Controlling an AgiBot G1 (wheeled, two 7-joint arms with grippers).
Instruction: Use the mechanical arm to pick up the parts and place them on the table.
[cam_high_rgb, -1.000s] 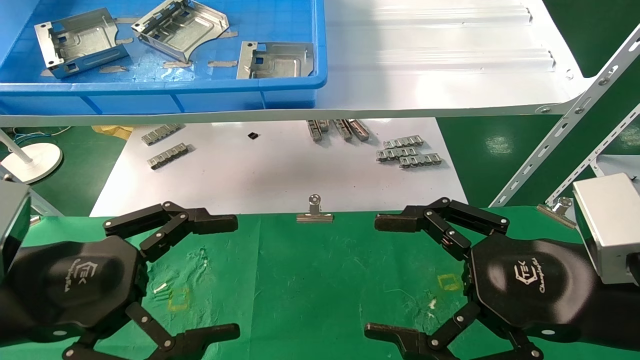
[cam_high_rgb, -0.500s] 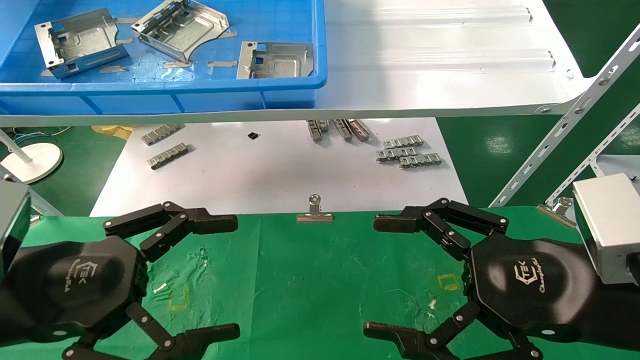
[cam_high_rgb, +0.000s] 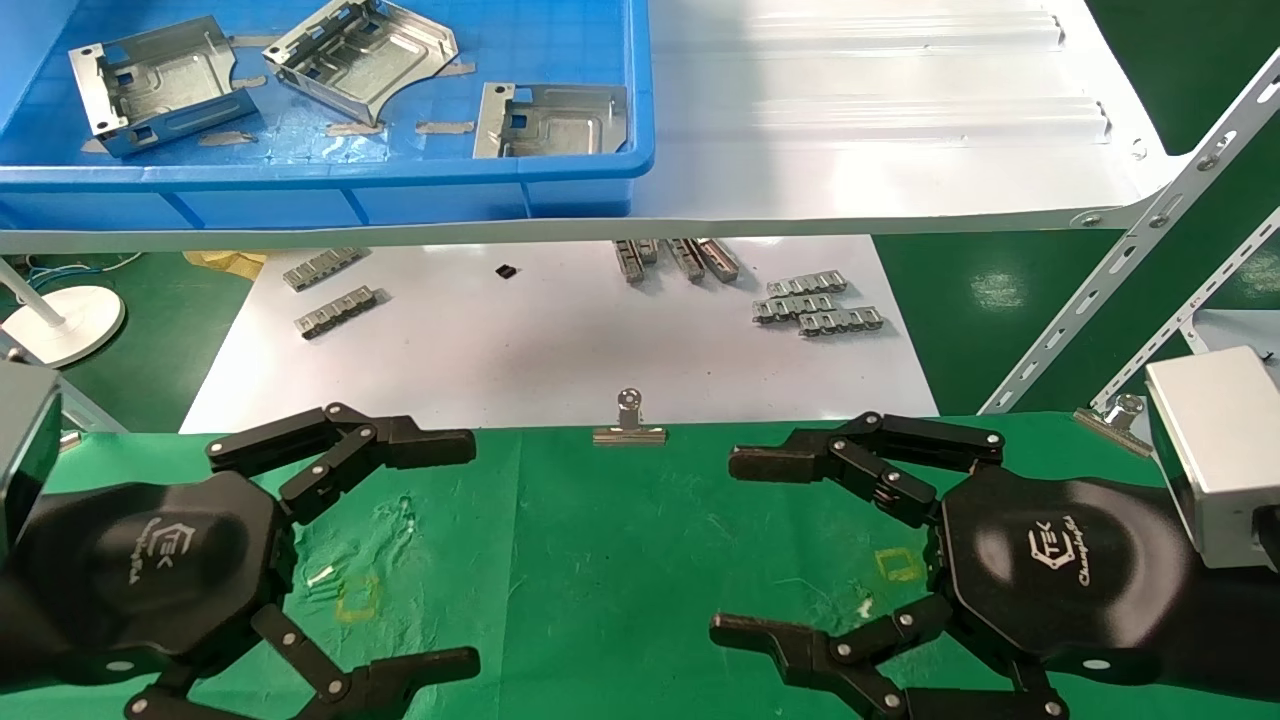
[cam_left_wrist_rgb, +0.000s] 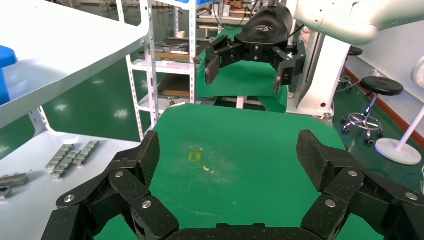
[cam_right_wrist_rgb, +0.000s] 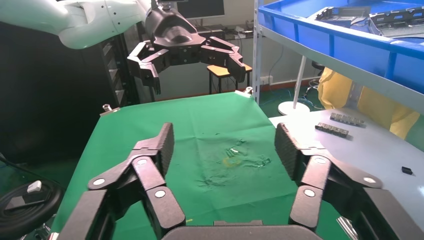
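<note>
Three grey sheet-metal parts lie in a blue bin on the upper shelf; they also show in the right wrist view. The green cloth table lies below. My left gripper hovers open and empty over the table's left side. My right gripper hovers open and empty over the right side. The two grippers face each other, both in front of the bin.
The glossy white shelf board overhangs a white sheet with chain-like link strips. A binder clip holds the cloth's far edge. Slanted shelf braces stand at right. Yellow square outlines mark the cloth.
My right gripper's fingers have shifted a little left toward the table's middle and drawn slightly closer together, still open. The left gripper and the parts have not moved.
</note>
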